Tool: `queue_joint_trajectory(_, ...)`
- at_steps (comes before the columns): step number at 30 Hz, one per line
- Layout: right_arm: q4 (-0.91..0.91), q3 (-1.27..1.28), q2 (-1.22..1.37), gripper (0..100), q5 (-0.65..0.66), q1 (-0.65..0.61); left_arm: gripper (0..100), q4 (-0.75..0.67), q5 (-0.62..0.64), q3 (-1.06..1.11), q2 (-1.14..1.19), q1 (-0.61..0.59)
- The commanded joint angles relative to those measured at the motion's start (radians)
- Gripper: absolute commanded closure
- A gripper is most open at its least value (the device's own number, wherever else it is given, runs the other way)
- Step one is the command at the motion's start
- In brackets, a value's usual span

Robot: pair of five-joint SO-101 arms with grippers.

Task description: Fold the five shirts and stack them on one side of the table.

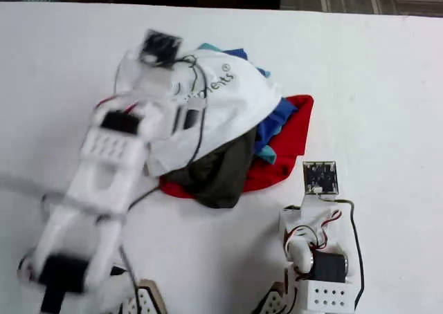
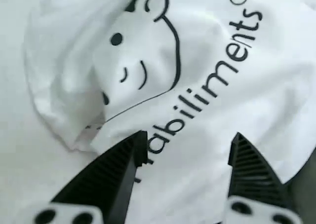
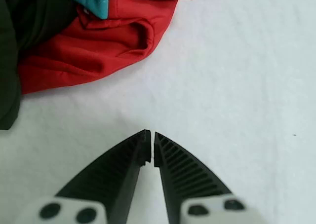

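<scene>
Mid-table [image 1: 387, 86], the shirts lie unfolded in one loose heap. A white shirt [image 1: 235, 99] with dark print lies on top. A dark shirt [image 1: 221, 172] spills out on the near side, and a red shirt [image 1: 287, 144] lies at the bottom, showing to the right. A blue shirt [image 1: 273, 124] and a teal shirt [image 1: 266, 155] are wedged between the white and the red.

The left arm [image 1: 111, 162] stretches from the near left over the heap. The left hand [image 2: 187, 140] has its fingers wide apart above the white shirt's print; whether they touch the cloth I cannot tell. The right hand [image 3: 152, 135], fingers together on nothing, is over bare table just near of the red shirt's edge.
</scene>
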Motion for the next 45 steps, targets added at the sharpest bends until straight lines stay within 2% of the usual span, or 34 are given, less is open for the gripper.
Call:
queue_joint_trajectory(1, 0.005, 0.008, -0.013, 97.9, -0.003, -0.005, 71, 0.11, 0.017, -0.248, 0.219, 0.06)
queue_joint_trajectory(7, 0.005, 0.008, -0.013, 97.9, -0.003, -0.005, 71, 0.199, 0.006, -0.481, 0.569, 0.068)
queue_joint_trajectory(10, 0.005, 0.008, -0.013, 97.9, -0.003, -0.005, 74, 0.241, -0.107, -0.561, 0.715, 0.048)
queue_joint_trajectory(12, 0.005, 0.008, -0.013, 97.9, -0.003, -0.005, 84, 0.278, -0.183, -0.621, 0.792, 0.023)
queue_joint_trajectory(14, 0.005, 0.008, -0.013, 97.9, -0.003, -0.005, 99, 0.325, -0.233, -0.691, 0.852, -0.02)
queue_joint_trajectory(16, 0.005, 0.008, -0.013, 97.9, -0.003, -0.005, 95, 0.384, -0.238, -0.76, 0.891, -0.086)
queue_joint_trajectory(18, 0.005, 0.008, -0.013, 97.9, -0.003, -0.005, 98, 0.42, -0.219, -0.835, 0.919, -0.181)
queue_joint_trajectory(23, 0.005, 0.008, -0.013, 97.9, -0.003, -0.005, 97, 0.468, -0.224, -1.01, 0.928, -0.457)
queue_joint_trajectory(31, 0.005, 0.008, -0.013, 97.9, -0.003, -0.005, 97, 0.566, -0.333, -1.322, 0.922, -0.829)
queue_joint_trajectory(40, 0.005, 0.008, -0.013, 97.9, -0.003, -0.005, 97, 0.611, -0.338, -1.682, 0.928, -1.117)
queue_joint_trajectory(45, 0.005, 0.008, -0.013, 97.9, -0.003, -0.005, 97, 0.611, -0.336, -1.79, 0.933, -1.204)
